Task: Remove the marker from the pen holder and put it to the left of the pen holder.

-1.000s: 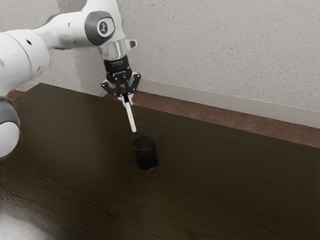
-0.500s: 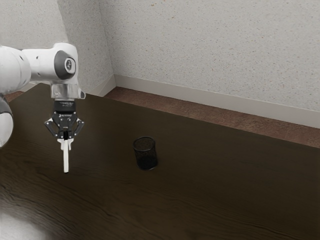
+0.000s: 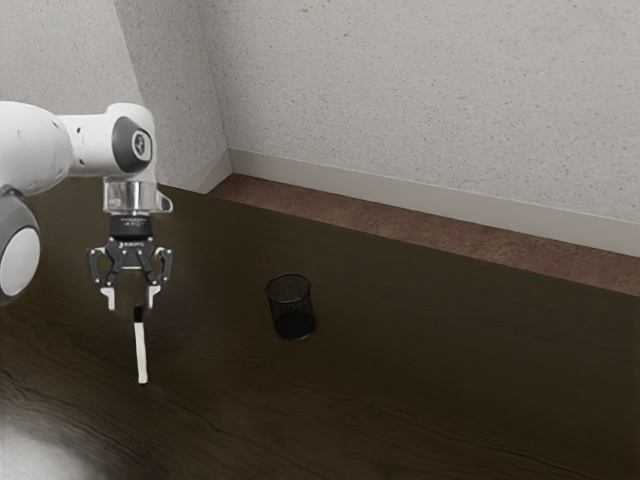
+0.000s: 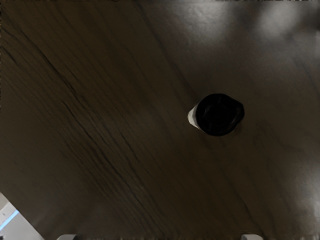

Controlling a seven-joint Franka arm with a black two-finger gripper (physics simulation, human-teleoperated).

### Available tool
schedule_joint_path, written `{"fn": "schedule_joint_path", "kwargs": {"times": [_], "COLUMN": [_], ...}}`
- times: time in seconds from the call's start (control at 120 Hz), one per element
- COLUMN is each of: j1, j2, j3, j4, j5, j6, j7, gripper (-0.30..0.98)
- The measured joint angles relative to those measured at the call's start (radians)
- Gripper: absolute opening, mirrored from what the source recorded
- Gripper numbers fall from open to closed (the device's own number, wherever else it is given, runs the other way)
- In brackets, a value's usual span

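marker (image 3: pixel 141 350): lying just below our jaws, in line with the gap between them; it is pointing its black end (image 3: pixel 138 314) up at us and its white body down, nearly upright with a slight tilt
jaws: we are holding them apart, with space showing on both sides of the marker's black end; they are gripping nothing
marker from above: in the wrist view we are looking almost straight down on the round black end, with a sliver of white body showing beside it
marker's lower end: pointing down at the table (image 3: pixel 400 380); we are failing to tell whether it is touching
pen holder (image 3: pixel 291 307): standing upright on the table, well apart from the marker, toward the exterior view's right; the marker is staying outside it
arm (image 3: pixel 35 145): reaching in from the exterior view's left, with our jaws pointing down
wall (image 3: pixel 430 100): rising behind the table, with a pale baseboard (image 3: pixel 430 195) running along its foot above the reddish-brown floor (image 3: pixel 400 228)
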State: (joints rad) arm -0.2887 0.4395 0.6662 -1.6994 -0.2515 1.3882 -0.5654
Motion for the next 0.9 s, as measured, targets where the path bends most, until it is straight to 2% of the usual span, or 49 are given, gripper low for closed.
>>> {"fn": "schedule_joint_path", "kwargs": {"times": [0.167, 0.225, 0.325, 0.45, 0.625, 0.9], "j1": [0.0, 0.001, -0.003, -0.002, 0.0, -0.001], "j2": [-0.089, -0.113, -0.125, -0.125, -0.127, -0.134], "j3": [0.013, -0.037, -0.178, -0.248, -0.262, -0.262], "j4": [0.023, 0.078, 0.234, 0.277, 0.298, 0.301], "j5": [0.017, 0.032, 0.077, 0.092, 0.1, 0.107], "j6": [-0.001, 0.0, 0.025, 0.116, 0.193, 0.233], "j7": [0.009, 0.012, 0.038, 0.164, 0.352, 0.572], "gripper": [0.55, 0.58, 0.62, 0.65, 0.67, 0.68]}}
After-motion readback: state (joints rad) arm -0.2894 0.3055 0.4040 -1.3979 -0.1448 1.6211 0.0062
